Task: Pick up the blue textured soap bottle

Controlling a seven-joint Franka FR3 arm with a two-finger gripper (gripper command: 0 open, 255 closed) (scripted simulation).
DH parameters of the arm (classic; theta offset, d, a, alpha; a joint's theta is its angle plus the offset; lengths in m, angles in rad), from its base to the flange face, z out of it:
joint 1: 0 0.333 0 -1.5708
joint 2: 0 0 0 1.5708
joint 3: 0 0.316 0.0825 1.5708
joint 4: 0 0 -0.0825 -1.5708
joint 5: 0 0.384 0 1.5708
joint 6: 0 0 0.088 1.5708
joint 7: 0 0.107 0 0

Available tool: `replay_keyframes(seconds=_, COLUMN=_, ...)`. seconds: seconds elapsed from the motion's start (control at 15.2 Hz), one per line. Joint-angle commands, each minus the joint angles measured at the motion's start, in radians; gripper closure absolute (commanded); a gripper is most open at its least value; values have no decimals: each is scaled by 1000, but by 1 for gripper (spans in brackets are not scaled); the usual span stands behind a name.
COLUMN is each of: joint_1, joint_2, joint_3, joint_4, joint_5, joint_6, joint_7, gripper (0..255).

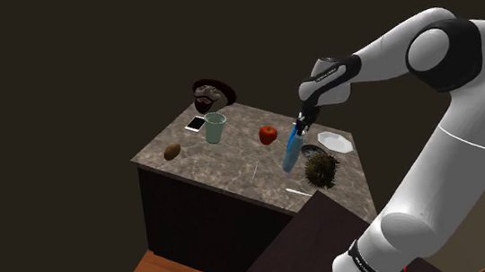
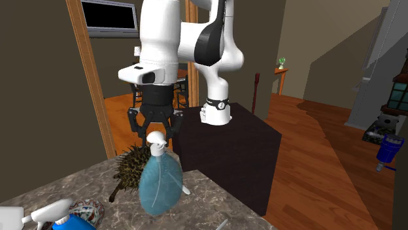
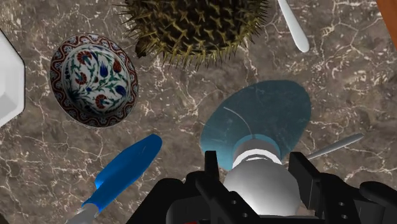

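The gripper (image 2: pixel 155 135) is clamped narrow on the bottle's (image 2: pixel 160 181) smooth white pump cap (image 3: pixel 261 181), one black finger pressing each side. Below the fingers hangs the body, a flattened, translucent blue teardrop, slightly tilted, over the brown, white-veined marble counter (image 3: pixel 57 159). Whether its base touches the stone, can't tell. Close by sits a spiky brown fruit (image 3: pixel 197 25), then a round floral-patterned bowl (image 3: pixel 94 79), and a glossy blue sprayer (image 3: pixel 127 167) standing upright.

A spiky fruit (image 3: pixel 197 25) sits near a patterned bowl (image 3: pixel 94 79) on the counter (image 3: pixel 44 165), an apple (image 1: pixel 268 135) and a cup (image 1: pixel 216 128) farther off.
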Motion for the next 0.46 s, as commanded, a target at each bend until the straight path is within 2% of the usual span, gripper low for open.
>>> replay_keyframes(seconds=0.0, joint_1=2, joint_2=-21, joint_3=-2, joint_4=8, joint_5=-13, joint_6=-27, joint_7=8, gripper=255)
replay_keyframes(seconds=0.4, joint_1=6, joint_2=-61, joint_3=-3, joint_4=28, joint_5=-36, joint_6=-83, joint_7=20, gripper=255)
